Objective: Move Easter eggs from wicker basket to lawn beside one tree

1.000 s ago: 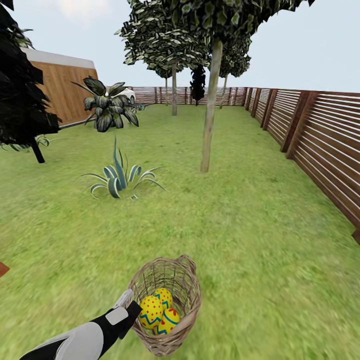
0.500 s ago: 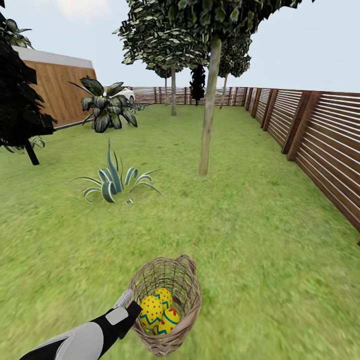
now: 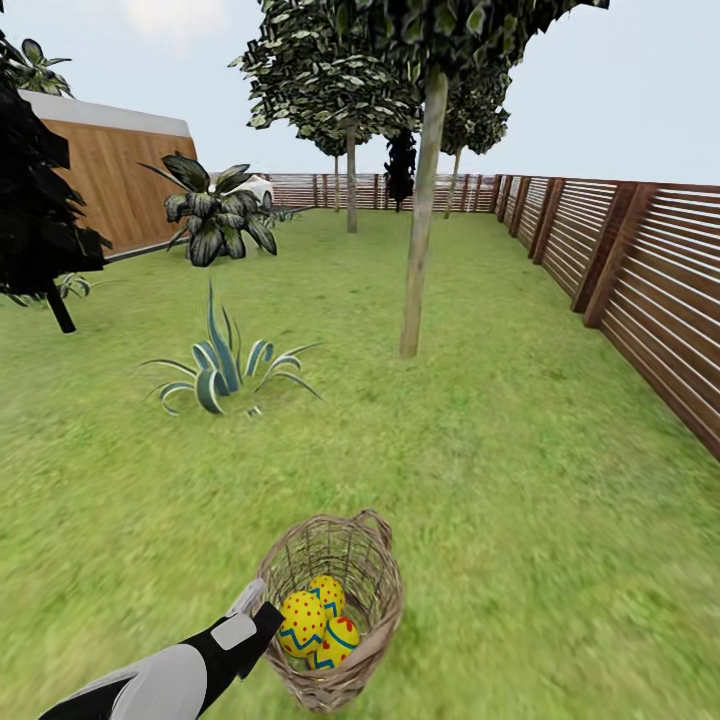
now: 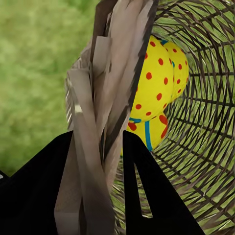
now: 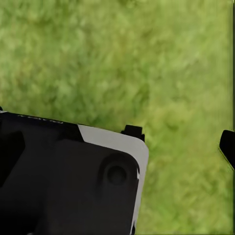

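Nothing unloaded yet: near left, white-and-black left gripper [image 3: 255, 606] clamped on the woven wall of the small tan wicker basket [image 3: 375, 570], three yellow eggs with blue zigzags and red dots [image 3: 318, 622] inside. Striped spiky agave [image 3: 218, 365] far left; pale leaning trunk [image 3: 420, 215] mid-distance, open green lawn [image 3: 520, 450] between. Slatted brown fence [image 3: 640, 270] bounding the right. Right gripper [image 5: 181, 139] over bare grass, fingertips spread apart, empty.

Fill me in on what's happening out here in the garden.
The robot's left end effector grips the rim of the wicker basket, which holds all three Easter eggs. The basket is out over the lawn, tilted. A pale-trunked tree stands farther ahead, past a striped agave. The right end effector hangs open over bare grass.
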